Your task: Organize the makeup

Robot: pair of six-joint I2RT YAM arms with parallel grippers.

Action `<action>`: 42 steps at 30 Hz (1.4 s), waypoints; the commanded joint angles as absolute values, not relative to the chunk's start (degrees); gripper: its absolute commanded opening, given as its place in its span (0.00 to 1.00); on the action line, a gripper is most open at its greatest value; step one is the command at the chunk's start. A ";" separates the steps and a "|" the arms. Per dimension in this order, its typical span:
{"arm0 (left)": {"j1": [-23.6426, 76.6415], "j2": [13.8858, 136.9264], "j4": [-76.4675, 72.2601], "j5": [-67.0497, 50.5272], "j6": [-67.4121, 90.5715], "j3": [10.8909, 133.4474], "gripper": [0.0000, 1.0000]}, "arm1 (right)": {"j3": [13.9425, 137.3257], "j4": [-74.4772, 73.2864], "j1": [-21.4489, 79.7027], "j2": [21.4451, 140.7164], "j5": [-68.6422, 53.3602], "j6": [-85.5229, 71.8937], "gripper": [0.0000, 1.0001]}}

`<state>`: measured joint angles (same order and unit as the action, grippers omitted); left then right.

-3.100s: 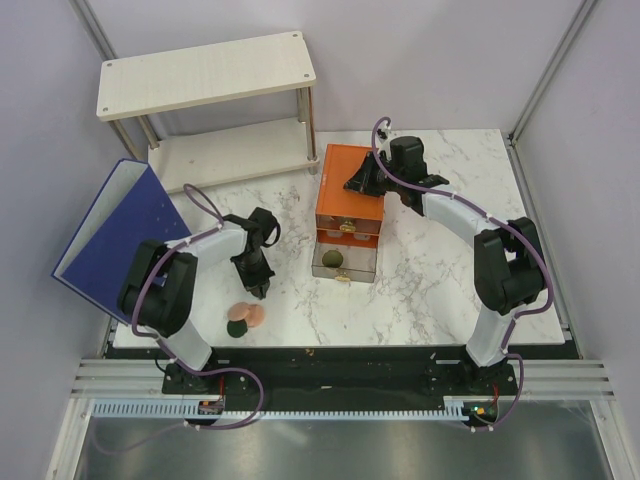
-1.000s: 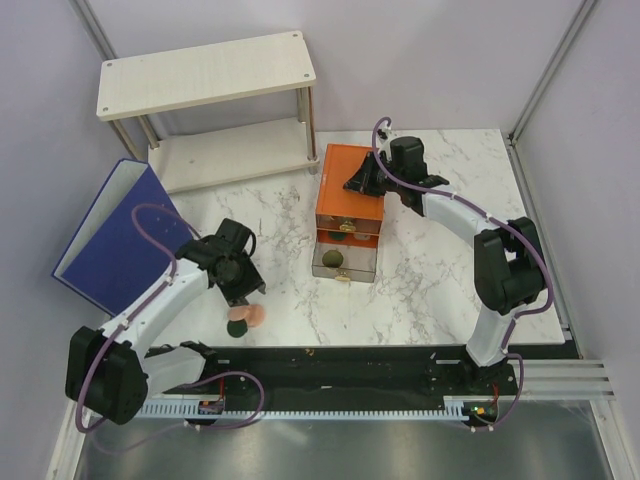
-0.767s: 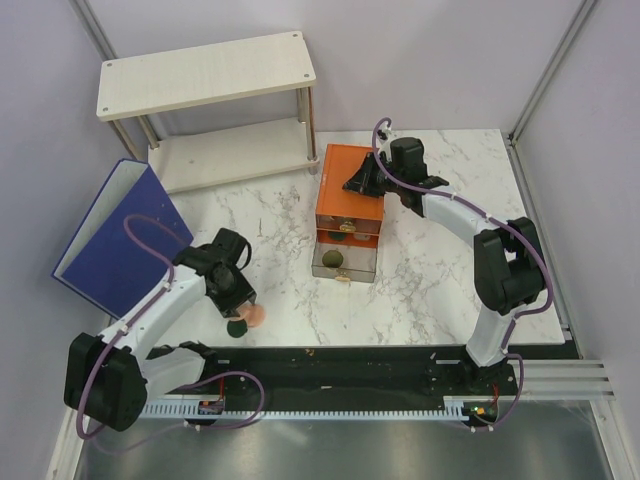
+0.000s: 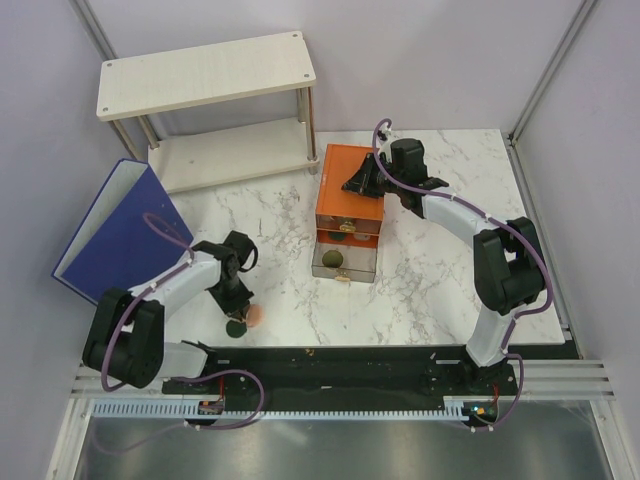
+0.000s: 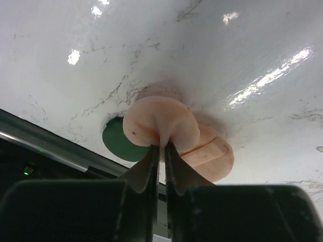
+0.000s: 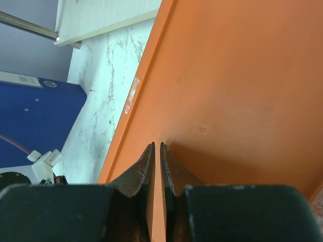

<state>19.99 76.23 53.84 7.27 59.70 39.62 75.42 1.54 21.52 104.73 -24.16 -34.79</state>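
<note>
From above, my left tool (image 4: 238,304) sits low over the peach disc (image 4: 257,316) at the marble surface's (image 4: 430,260) near edge, grey walls (image 4: 40,150) close around. At the left wrist it pinches that disc's rim (a thin bite), so a lift could drop it off the edge. At the right wrist, the right tool (image 6: 156,147) sits nearly shut and empty over the orange drawer box (image 6: 242,91).

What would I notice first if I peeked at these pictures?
First comes the bright orange box in the middle of the table, with the right gripper set on its top. Next is the big blue binder at the table's left edge. Near the front edge, the left gripper pinches a peach disc next to a green compact.
</note>
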 commanded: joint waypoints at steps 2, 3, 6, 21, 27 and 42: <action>19.78 78.83 51.59 8.96 56.87 42.80 0.02 | 73.39 -3.87 21.62 105.47 -23.29 -33.75 0.16; 19.69 79.19 51.42 8.96 56.00 43.93 0.02 | 73.30 -3.95 21.62 105.56 -23.29 -33.84 0.16; 19.69 80.24 51.42 8.70 54.24 47.19 0.02 | 73.30 -3.96 21.62 105.47 -23.29 -33.92 0.16; 25.64 80.68 51.68 1.85 51.33 68.10 0.02 | 73.04 -3.87 21.62 105.64 -23.03 -33.93 0.17; 37.06 91.48 51.33 0.62 50.98 81.89 0.02 | 72.86 -3.87 21.62 105.56 -22.94 -34.10 0.17; 44.12 108.81 52.12 -6.86 48.25 97.21 0.46 | 71.72 -3.69 21.53 105.47 -23.38 -34.01 0.18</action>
